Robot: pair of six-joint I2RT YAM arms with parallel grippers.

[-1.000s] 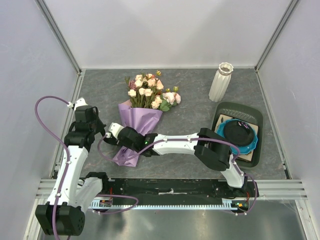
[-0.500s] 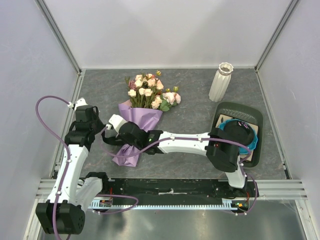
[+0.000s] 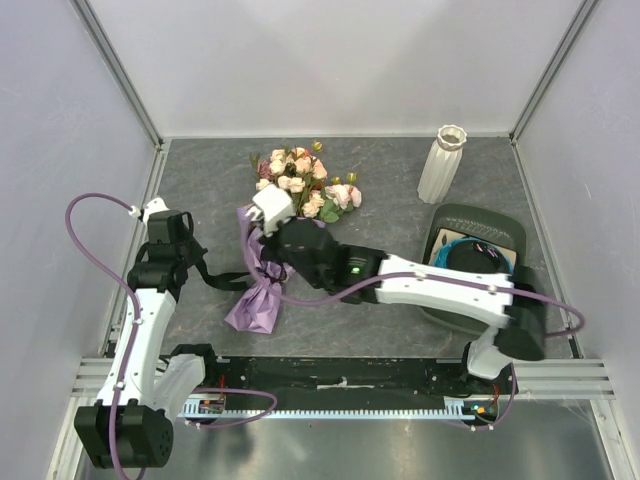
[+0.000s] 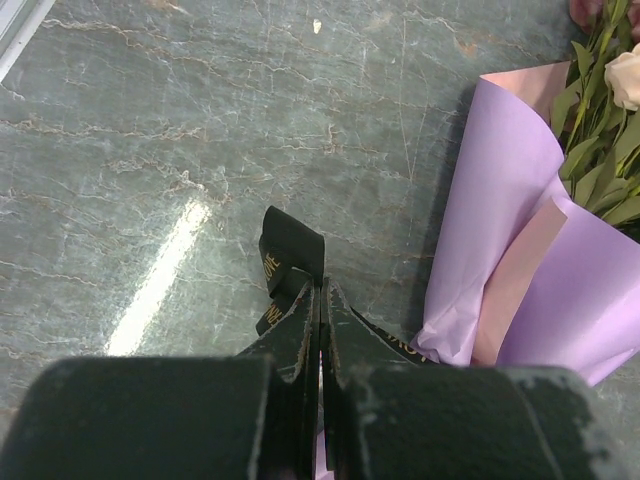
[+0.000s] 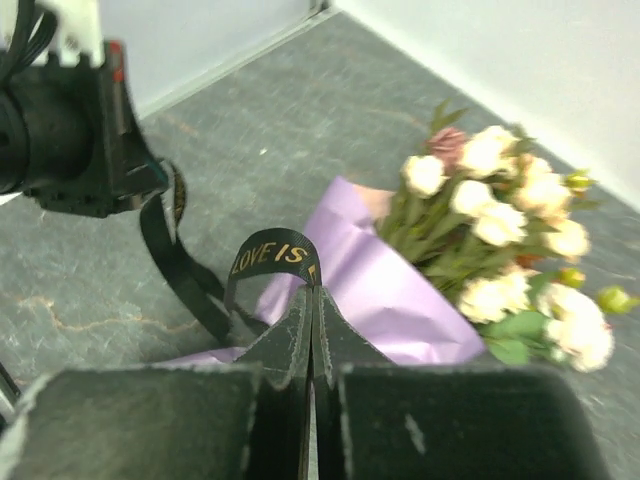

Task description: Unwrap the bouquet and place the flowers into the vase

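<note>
The grey stone-look surface (image 3: pixel 390 200) has white walls around it. The bouquet of pink, cream and peach roses in lilac paper (image 3: pixel 255 308) lies at the middle left, with its flowers (image 3: pixel 300 180) pointing to the back wall. The small white ribbed vase (image 3: pixel 440 165) stands upright at the back right, well apart from it. The left hand (image 4: pixel 320 290) is squeezed shut on the black ribbon (image 4: pixel 292 245). The right hand (image 5: pixel 312 292) is squeezed shut on a loop of that ribbon, near the paper.

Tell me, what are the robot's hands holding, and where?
Both pinch the black ribbon: the left gripper holds one folded loop, the right gripper a loop with gold lettering.
</note>
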